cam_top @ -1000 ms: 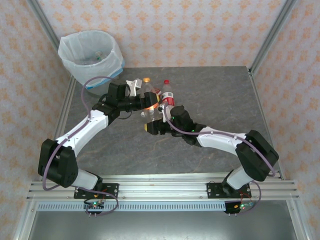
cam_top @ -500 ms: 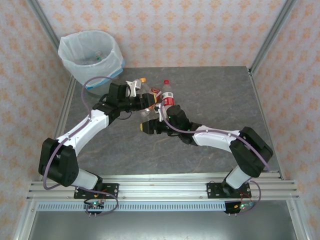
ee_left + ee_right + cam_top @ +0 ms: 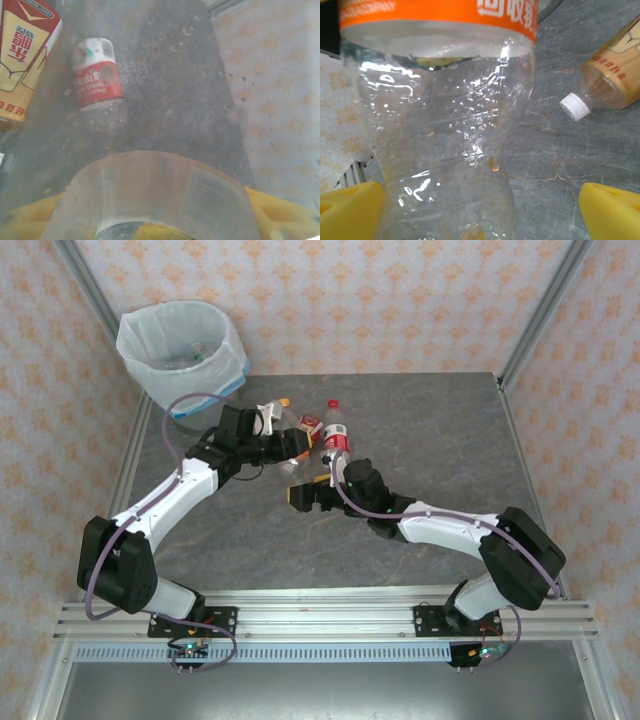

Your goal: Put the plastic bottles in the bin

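My left gripper [image 3: 289,446] is shut on a clear bottle with an orange label [image 3: 284,418], held tilted with its orange cap toward the back. In the left wrist view this bottle [image 3: 155,195] spans the jaws between the yellow fingers [image 3: 285,210]. My right gripper [image 3: 303,494] stands open just in front of it. The bottle's lower body [image 3: 445,140] sits between its yellow pads [image 3: 610,212], close to the left one. A red-labelled bottle [image 3: 334,436] [image 3: 97,80] lies nearby. A tan-labelled bottle [image 3: 310,426] [image 3: 612,75] lies beside it. The bin [image 3: 228,335] stands at the back left.
The grey stone table [image 3: 430,430] has open room on its right half. Metal frame posts [image 3: 535,320] and papered walls close the sides and back. The bin holds some clear items [image 3: 190,355].
The left gripper has closed on the orange-label bottle, which has shifted slightly left, uncovering the tan-labelled bottle behind. The right arm's elbow has shifted, while its gripper has stayed put.
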Controlling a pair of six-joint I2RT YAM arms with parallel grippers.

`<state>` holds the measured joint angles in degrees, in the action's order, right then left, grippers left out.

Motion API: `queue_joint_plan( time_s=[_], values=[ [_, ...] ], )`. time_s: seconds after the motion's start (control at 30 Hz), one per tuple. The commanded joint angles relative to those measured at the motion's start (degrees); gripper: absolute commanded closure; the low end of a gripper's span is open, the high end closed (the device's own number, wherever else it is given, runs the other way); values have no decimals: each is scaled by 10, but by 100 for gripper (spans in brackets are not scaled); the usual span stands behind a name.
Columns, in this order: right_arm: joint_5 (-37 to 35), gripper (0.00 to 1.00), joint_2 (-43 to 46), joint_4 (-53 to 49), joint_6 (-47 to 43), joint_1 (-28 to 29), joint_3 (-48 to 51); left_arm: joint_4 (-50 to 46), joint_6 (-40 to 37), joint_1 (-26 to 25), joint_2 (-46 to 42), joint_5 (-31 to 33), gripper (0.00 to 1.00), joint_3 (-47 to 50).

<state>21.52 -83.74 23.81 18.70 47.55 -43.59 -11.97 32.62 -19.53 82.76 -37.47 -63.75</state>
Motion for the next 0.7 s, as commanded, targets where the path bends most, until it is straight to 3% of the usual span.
queue_joint_plan(
  time_s=[0.0,0.17,0.47,0.67],
  values=[
    [-72,1,27,-24,-36,-4,12,-38,-37,-1,-17,18,46,-27],
    [-184,1,49,-31,-40,-5,25,-76,-57,0,-33,67,46,-42],
    [-369,1,53,-108,28,-30,5,-119,-27,-1,-45,179,47,-59],
    [-378,1,57,-94,52,-49,4,-100,-23,0,-78,300,47,-50]
  ],
)
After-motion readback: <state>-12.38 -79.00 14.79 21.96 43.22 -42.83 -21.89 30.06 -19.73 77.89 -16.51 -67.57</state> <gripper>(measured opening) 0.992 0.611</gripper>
